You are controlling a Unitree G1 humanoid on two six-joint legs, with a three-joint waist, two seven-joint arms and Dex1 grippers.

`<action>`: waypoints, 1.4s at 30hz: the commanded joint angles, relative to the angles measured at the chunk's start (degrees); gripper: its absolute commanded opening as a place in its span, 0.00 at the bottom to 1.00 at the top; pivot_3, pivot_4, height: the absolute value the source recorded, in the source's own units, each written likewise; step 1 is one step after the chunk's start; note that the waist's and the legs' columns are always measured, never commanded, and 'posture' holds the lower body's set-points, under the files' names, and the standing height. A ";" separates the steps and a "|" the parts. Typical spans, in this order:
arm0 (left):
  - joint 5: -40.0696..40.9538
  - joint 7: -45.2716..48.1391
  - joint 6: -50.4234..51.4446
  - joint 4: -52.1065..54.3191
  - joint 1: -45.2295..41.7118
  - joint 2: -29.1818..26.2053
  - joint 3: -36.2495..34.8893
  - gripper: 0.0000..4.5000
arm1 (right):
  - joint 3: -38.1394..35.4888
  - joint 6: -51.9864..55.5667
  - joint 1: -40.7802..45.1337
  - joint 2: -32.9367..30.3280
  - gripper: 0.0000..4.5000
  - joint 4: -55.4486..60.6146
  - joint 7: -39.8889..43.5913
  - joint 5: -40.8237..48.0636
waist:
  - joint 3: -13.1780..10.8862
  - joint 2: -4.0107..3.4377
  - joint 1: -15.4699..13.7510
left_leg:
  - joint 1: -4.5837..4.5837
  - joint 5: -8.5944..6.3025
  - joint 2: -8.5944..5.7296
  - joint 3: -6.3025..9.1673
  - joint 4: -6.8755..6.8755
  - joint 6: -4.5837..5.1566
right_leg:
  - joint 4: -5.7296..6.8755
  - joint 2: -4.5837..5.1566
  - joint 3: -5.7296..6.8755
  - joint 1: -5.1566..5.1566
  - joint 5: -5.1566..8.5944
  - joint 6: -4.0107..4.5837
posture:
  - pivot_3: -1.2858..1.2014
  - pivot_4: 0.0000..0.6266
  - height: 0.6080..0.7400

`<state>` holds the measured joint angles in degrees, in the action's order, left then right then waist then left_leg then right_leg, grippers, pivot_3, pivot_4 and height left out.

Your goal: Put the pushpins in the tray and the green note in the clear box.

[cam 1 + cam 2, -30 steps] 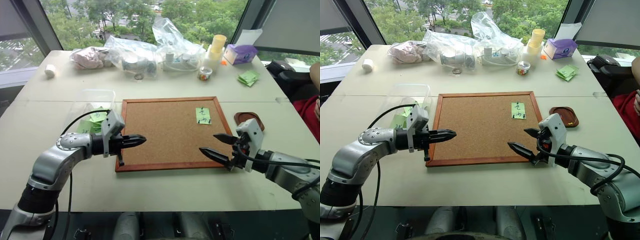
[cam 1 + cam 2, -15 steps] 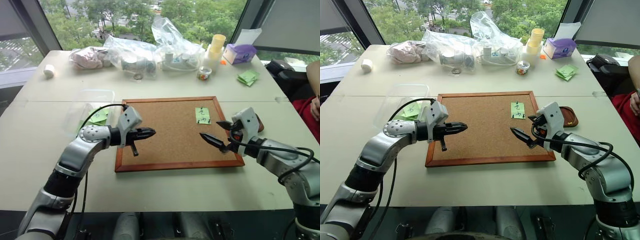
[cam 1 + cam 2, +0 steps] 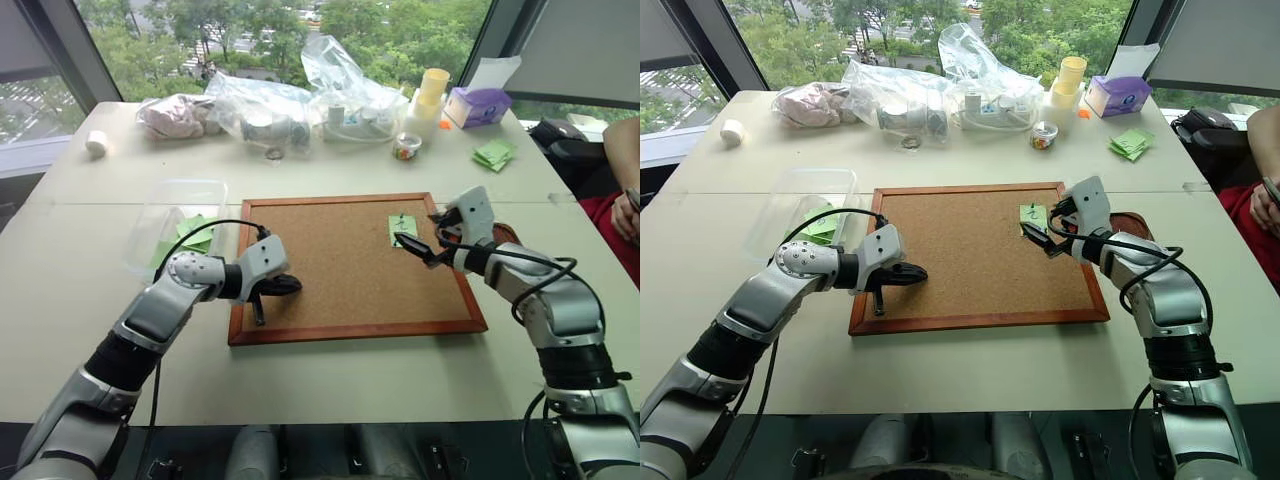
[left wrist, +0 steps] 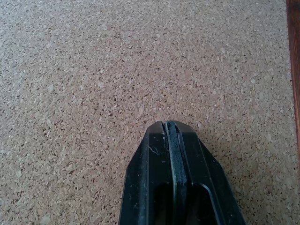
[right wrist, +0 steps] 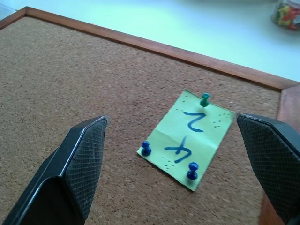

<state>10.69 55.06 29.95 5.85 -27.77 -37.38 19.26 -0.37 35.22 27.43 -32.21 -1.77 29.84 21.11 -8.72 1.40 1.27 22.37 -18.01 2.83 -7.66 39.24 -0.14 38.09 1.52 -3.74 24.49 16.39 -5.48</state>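
Note:
The green note (image 5: 190, 136) with a blue scribble is pinned at the far right of the corkboard (image 3: 340, 270). Three pushpins hold it: a green one (image 5: 205, 99) and two blue ones (image 5: 146, 148) (image 5: 192, 171). My right gripper (image 3: 415, 232) is open, just in front of the note, with its fingers (image 5: 84, 159) spread on either side of it. Behind that arm, the tray (image 3: 1132, 222) is partly hidden off the board's right edge. My left gripper (image 4: 169, 124) is shut on nothing, low over the cork near the board's left frame. The clear box (image 3: 185, 186) sits left of the board, with green paper inside.
Wrinkly plastic bags (image 3: 300, 95), stacked cups (image 3: 432, 95), a purple tissue box (image 3: 482, 105), a small jar (image 3: 407, 147) and a stack of green notes (image 3: 497, 153) line the far side of the table. A person's arm (image 3: 625, 170) is at the right edge.
My right gripper has moved forward over the board up to the green note, still open. The left gripper has sunk and come in low over the board's left part, still shut.

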 commanded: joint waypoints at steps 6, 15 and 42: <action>-1.60 -0.66 2.10 0.72 1.43 0.57 0.63 0.01 | 0.01 -9.96 12.40 3.23 1.00 -20.17 1.69 -5.88 | 0.00 -0.02 -0.09 | 0.00 0.05 0.01 -0.02 0.00 -0.09 | 0.00 0.02 0.00 0.00 0.00 0.00 | 0.52 0.24 0.99; -1.78 -2.26 3.52 2.90 3.36 1.30 0.60 0.00 | 0.84 -16.85 18.93 5.82 0.51 -35.18 4.66 -10.21 | 0.02 -0.05 -0.03 | 0.00 0.05 0.01 -0.04 0.00 -0.09 | 0.01 0.07 0.00 -0.01 0.00 -0.01 | 0.52 0.24 0.99; -2.67 -2.20 2.95 1.45 2.86 2.69 0.78 0.00 | -7.57 -23.06 19.71 6.91 0.01 -35.48 3.15 -8.68 | 0.06 -0.17 -0.12 | -0.03 0.06 0.02 -0.04 0.00 -0.11 | 0.03 0.11 0.01 -0.04 -0.01 -0.01 | 0.52 0.24 0.99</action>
<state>9.19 52.47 32.15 8.49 -25.54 -34.85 18.26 -6.36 13.12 46.47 -24.76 -40.26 33.31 11.61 -8.66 1.23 1.15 22.35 -17.95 2.85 -7.70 39.24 -0.25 38.12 1.63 -3.73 24.45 16.38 -5.50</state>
